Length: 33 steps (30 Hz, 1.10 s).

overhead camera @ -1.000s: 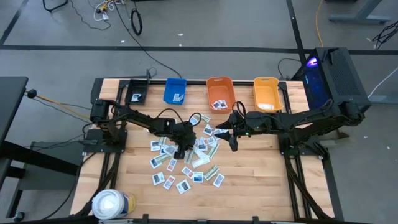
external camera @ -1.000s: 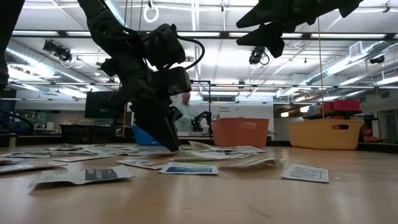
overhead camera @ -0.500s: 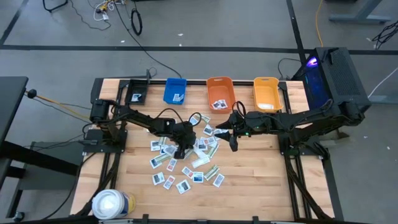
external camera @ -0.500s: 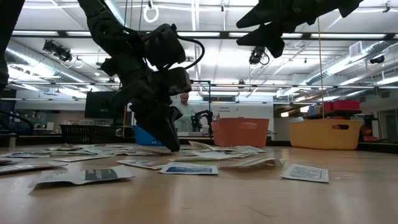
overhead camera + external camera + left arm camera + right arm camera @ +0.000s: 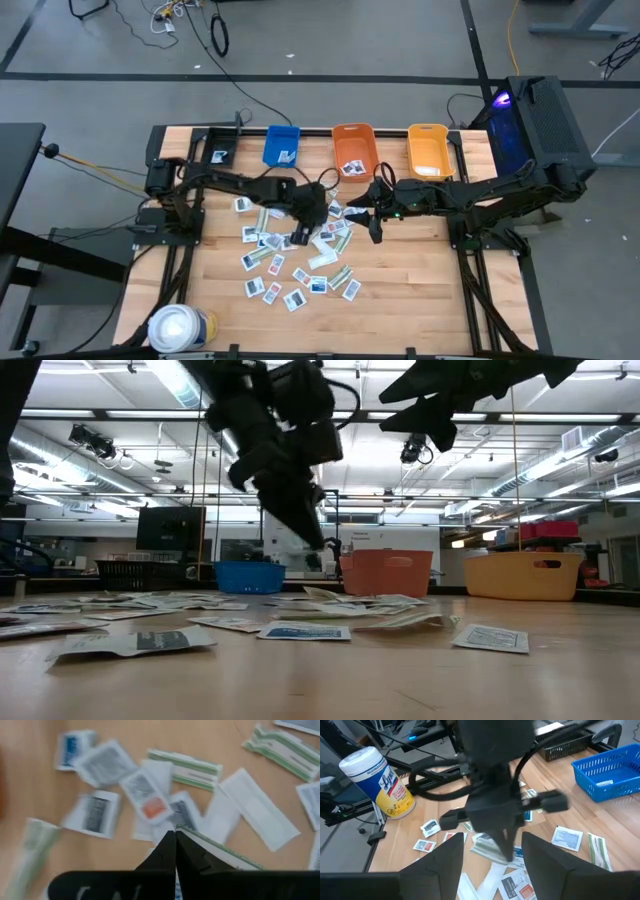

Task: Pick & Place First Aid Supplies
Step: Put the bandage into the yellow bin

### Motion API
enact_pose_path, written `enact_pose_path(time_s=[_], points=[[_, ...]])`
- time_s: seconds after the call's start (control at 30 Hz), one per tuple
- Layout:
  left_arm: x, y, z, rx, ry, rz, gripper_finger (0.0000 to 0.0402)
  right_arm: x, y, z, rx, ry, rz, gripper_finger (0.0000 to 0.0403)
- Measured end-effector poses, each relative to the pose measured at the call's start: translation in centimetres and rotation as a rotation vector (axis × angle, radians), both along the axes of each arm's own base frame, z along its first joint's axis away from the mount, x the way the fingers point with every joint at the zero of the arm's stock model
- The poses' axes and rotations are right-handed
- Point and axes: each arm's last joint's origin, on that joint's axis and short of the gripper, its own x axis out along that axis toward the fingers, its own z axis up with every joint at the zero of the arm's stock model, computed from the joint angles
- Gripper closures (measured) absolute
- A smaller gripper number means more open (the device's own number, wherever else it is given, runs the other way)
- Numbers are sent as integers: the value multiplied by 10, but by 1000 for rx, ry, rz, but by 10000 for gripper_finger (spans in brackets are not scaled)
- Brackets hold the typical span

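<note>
Many first aid supplies [image 5: 300,262] lie flat and scattered on the wooden table's middle: small white packets and pale greenish strips [image 5: 186,767]. My left gripper [image 5: 175,833] hangs above this pile [image 5: 300,630], shut on one greenish strip [image 5: 220,854]. The right wrist view shows it from the front [image 5: 506,851]. My right gripper [image 5: 375,226] waits open, high over the pile's right side [image 5: 492,870], with nothing between its fingers. My left gripper pinches the greenish strip near one end [image 5: 192,840] between its two fingers. The fingers slant down from above. The strip is lifted clear of the table and juts out sideways below the fingertips [image 5: 487,849].
Along the far edge stand a blue bin [image 5: 282,146], an orange bin [image 5: 353,150] and a yellow bin [image 5: 430,150], with a small black tray [image 5: 218,156] to their left. A large white wipe roll [image 5: 180,327] stands at the near left corner. The near right of the table is bare wood.
My left gripper has risen off the pile and gone a little toward the far right, taking the greenish strip up with it. The other packets stay where they were.
</note>
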Motion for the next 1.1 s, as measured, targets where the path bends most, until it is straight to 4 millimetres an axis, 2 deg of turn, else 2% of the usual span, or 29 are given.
enact_pose_path(time_s=[0.2,0.43,0.67,0.83,1.1], points=[[5,29,32,38,36,83,401,0,-1,2,-19,-14,-43,200],[-9,54,71,50,-51,157,401,-6,-4,10,-101,-45,-94,200],[-27,61,113,82,-214,209,401,-9,-10,15,-188,-68,-229,200],[-30,62,137,156,-367,266,401,-9,-18,16,-201,-68,-293,200],[-27,65,161,293,-565,316,401,-7,-28,23,-145,-148,-354,200]])
